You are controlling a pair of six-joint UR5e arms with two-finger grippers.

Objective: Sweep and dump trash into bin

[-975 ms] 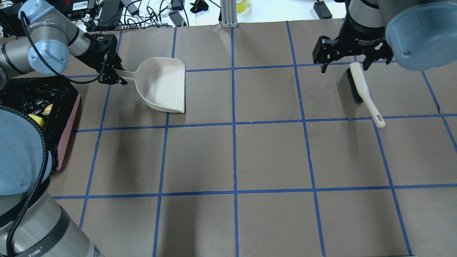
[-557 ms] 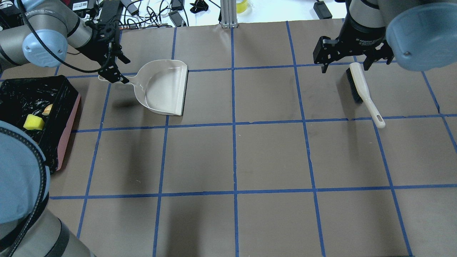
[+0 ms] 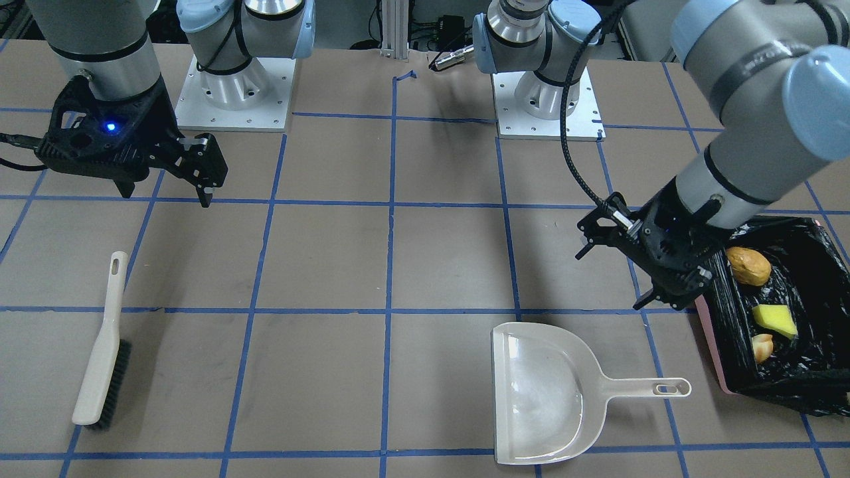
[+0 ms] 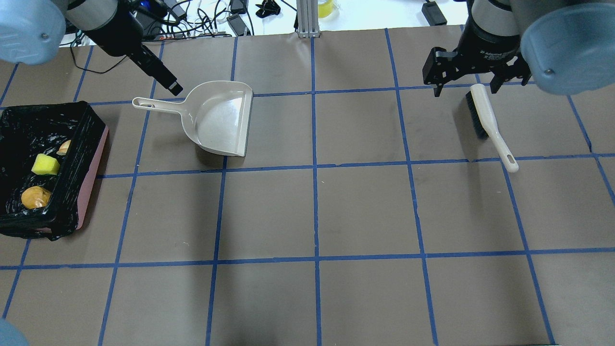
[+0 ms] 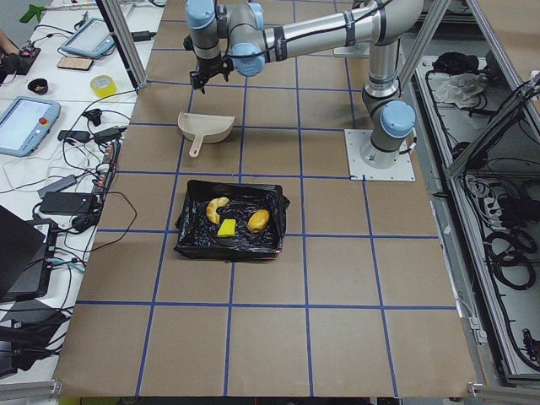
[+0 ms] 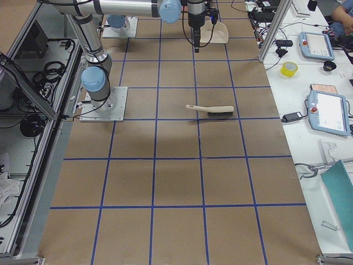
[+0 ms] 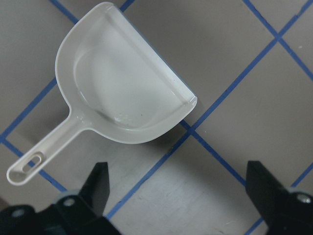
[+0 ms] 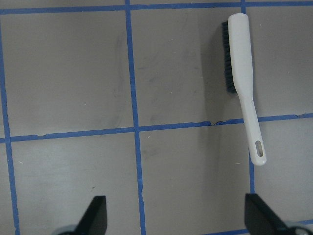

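The pink bin (image 4: pixel 91 158) with a black bag stands at the table's left edge. In it lie the orange-brown lump (image 4: pixel 36 197), the yellow-green wedge (image 4: pixel 45 165) and the pale crescent (image 4: pixel 64 147). From the front the bin (image 3: pixel 714 352) shows the same lump (image 3: pixel 748 265), wedge (image 3: pixel 773 320) and crescent (image 3: pixel 762 346). The beige dustpan (image 4: pixel 221 117) lies empty and flat on the table. My left gripper (image 3: pixel 612 279) is open and empty, raised above the table beside the dustpan's handle (image 7: pixel 39 159). My right gripper (image 4: pixel 464 89) is open and empty above the brush (image 4: pixel 487 120).
Brown paper with a blue tape grid covers the table. Cables and small devices lie beyond the far edge (image 4: pixel 202 19). An aluminium post (image 4: pixel 307 19) stands at the far middle. The two arm bases (image 3: pixel 232 86) are bolted on the robot's side.
My left gripper has let go of the dustpan's handle and pulled up and away from it. The dustpan has settled flat. The left arm no longer covers the bin. The right arm has hardly moved.
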